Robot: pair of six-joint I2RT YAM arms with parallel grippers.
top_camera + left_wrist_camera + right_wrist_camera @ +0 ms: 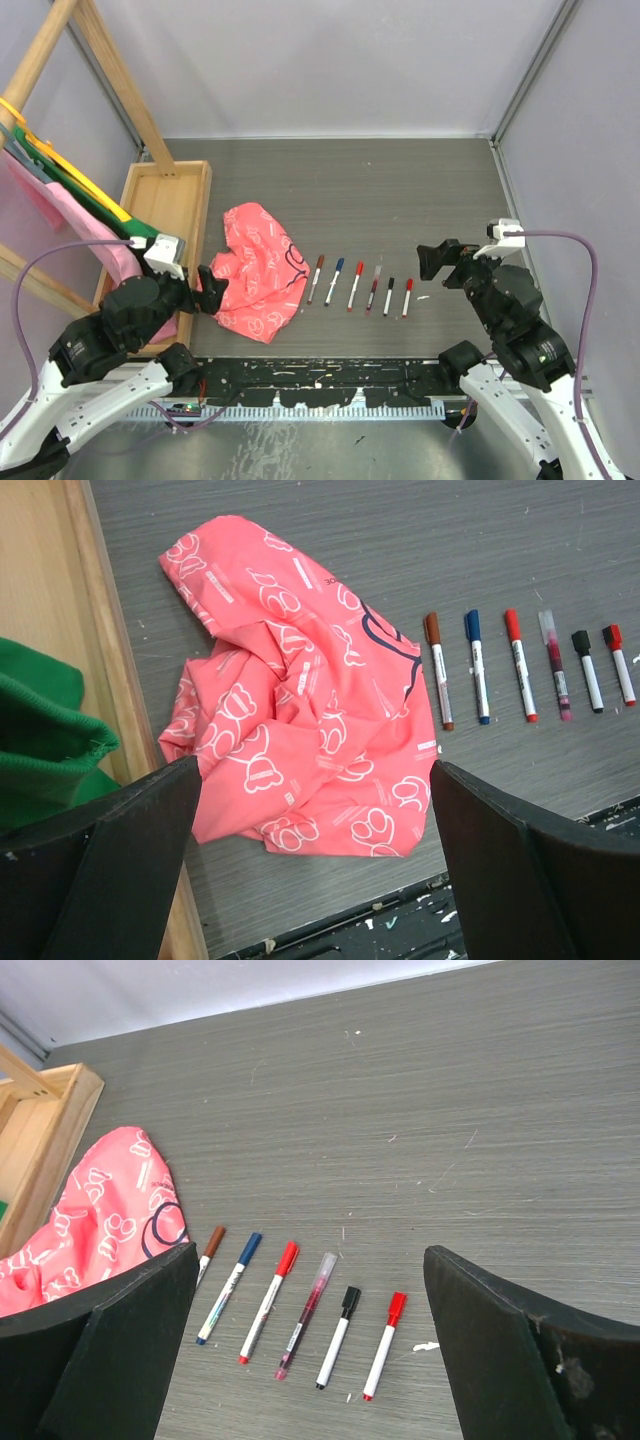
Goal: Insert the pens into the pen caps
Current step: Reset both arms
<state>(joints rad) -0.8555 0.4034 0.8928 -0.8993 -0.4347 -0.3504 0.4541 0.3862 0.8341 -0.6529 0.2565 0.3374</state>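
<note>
Left gripper (207,289): jaws apart, empty, cloth (258,270) just ahead. Right gripper (432,262): jaws apart, empty, row of pens (355,287) ahead, toward its left.

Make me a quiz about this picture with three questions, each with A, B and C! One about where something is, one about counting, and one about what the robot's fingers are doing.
1. Where is the pink cloth compared with the row of pens?
A) on top of them
B) to their right
C) to their left

2. How many pens lie in the row?
A) three
B) six
C) nine

3. What are the left fingers and the right fingers doing?
A) both pairs are spread open and hold nothing
B) the left pair is shut on a pen
C) the right pair is shut on the cloth

Answers:
1 C: the cloth lies beside the row's left end, covering no pen.
2 B: six pens lie side by side.
3 A: each wrist view shows a wide gap between the fingers with nothing in it.
</note>
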